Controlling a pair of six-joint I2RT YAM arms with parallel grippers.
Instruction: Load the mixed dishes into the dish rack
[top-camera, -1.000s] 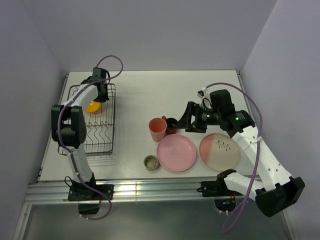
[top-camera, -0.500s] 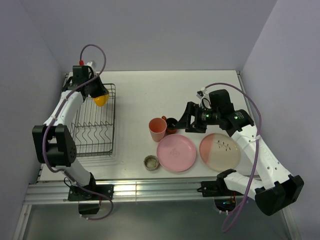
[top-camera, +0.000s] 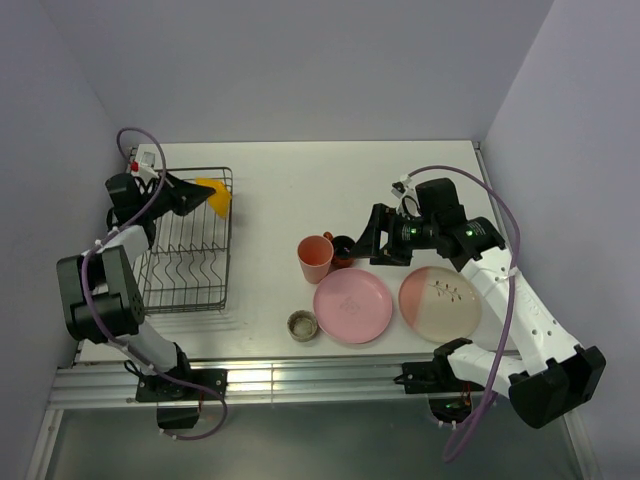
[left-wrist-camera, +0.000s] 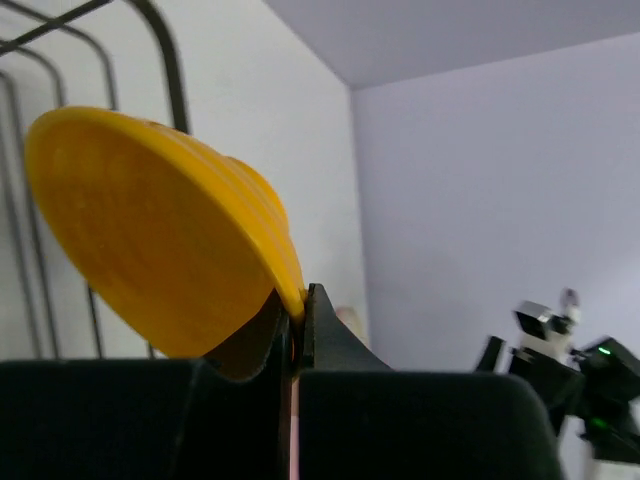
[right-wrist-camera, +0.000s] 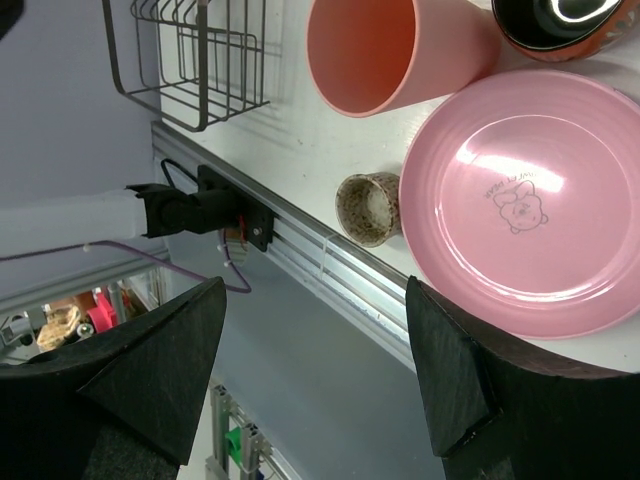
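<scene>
My left gripper (top-camera: 199, 194) is shut on the rim of the orange-yellow bowl (top-camera: 217, 197), holding it tipped on edge above the far right corner of the wire dish rack (top-camera: 190, 262). In the left wrist view the bowl (left-wrist-camera: 150, 230) is pinched at its lower rim by the gripper (left-wrist-camera: 297, 308). My right gripper (top-camera: 368, 244) hangs open and empty next to the dark red-brown cup (top-camera: 342, 247). The pink tumbler (top-camera: 315, 258), pink plate (top-camera: 352, 305), pink-and-cream plate (top-camera: 440, 303) and speckled cup (top-camera: 303, 325) sit on the table. The right wrist view shows the tumbler (right-wrist-camera: 375, 50), the plate (right-wrist-camera: 520, 200) and the speckled cup (right-wrist-camera: 370, 208).
The rack holds nothing on its wavy bottom and lies along the table's left side, close to the left wall. The remaining dishes cluster mid-table toward the front edge (top-camera: 300, 362). Rack wires (left-wrist-camera: 170, 60) rise behind the bowl.
My left arm has swung back toward the left wall, and the bowl went from inside the rack up to its far right corner, now tipped on edge. The right arm has not moved.
</scene>
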